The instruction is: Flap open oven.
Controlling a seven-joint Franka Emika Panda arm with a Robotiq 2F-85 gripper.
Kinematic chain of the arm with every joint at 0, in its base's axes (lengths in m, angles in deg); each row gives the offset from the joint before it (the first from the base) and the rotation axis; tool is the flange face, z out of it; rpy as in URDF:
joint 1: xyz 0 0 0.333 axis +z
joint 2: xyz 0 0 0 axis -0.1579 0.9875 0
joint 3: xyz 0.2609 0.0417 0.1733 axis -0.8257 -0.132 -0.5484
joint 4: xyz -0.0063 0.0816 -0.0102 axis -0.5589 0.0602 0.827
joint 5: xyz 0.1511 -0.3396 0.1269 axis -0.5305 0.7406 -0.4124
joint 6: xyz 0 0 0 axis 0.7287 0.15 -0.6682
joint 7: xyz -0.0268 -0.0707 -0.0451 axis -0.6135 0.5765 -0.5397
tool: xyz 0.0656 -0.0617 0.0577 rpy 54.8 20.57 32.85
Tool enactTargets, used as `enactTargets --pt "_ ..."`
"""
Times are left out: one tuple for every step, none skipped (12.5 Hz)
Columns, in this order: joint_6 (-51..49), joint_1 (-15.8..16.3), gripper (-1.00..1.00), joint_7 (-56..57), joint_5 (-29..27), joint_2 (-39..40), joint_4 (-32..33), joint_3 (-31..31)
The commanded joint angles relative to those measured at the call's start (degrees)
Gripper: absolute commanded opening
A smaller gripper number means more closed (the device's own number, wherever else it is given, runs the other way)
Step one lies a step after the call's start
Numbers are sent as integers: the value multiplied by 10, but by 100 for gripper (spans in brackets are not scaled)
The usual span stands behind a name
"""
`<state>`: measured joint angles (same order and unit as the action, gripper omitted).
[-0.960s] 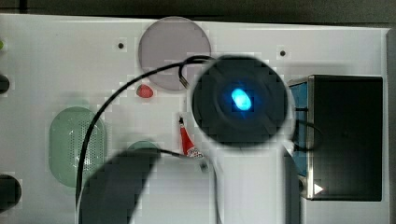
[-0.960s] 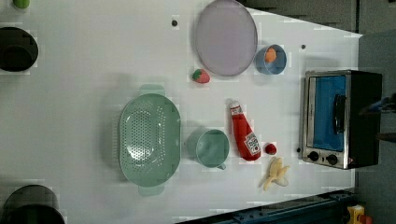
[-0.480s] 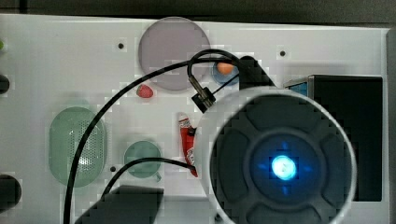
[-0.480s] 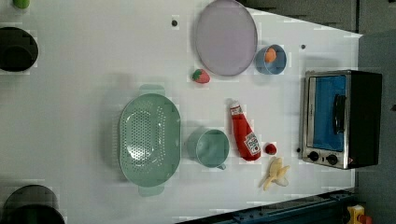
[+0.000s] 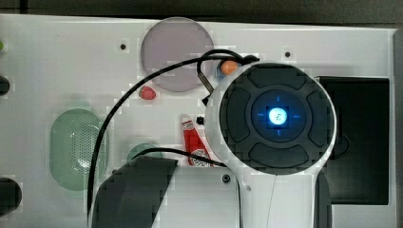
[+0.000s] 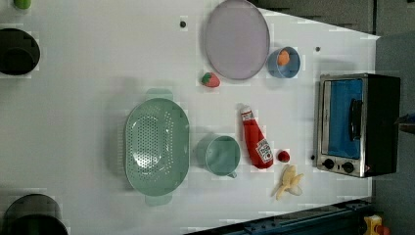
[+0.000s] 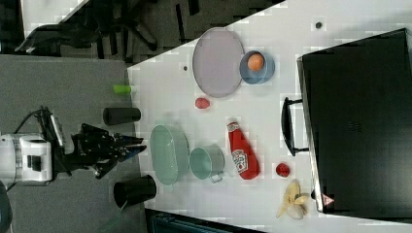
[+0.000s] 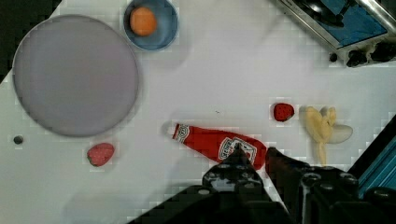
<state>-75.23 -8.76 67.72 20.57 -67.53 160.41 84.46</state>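
**A:** Top view first. What has changed?

**B:** The arm's round housing (image 5: 278,116), lit blue, now fills centre right. A second ago it sat further left. It overlaps the front of the oven (image 5: 361,142), a black box at the frame's right.

**A:** Left view?

**B:** The oven (image 6: 359,125) stands at right. Its blue glass door is shut as before.

**A:** Right view?

**B:** The oven (image 7: 359,121) is at right. The gripper (image 7: 138,145) is at lower left, well apart from it.

**A:** Wrist view?

**B:** The gripper (image 8: 255,154) has its tips nearly together and holds nothing. The oven (image 8: 345,23) is at upper right. I judge the approach is under way and the door has not been touched.
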Motion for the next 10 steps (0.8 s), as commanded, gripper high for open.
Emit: enactTargets --pt "-5 -4 -65 40 3 -13 29 24" --pt "-4 -6 -65 90 3 -13 37 33" --pt "0 -9 -65 146 3 -13 45 44" --pt "6 -13 -65 205 3 -13 54 56" --pt "15 -18 -65 265 3 -13 63 70" --pt "30 -22 -65 325 3 -12 74 86" --pt "50 -25 -65 383 3 -12 85 103" --pt "72 -28 -65 438 3 -11 97 120" --pt "93 -31 -65 487 3 -8 109 137" --pt "117 -33 -65 531 3 -2 120 153"
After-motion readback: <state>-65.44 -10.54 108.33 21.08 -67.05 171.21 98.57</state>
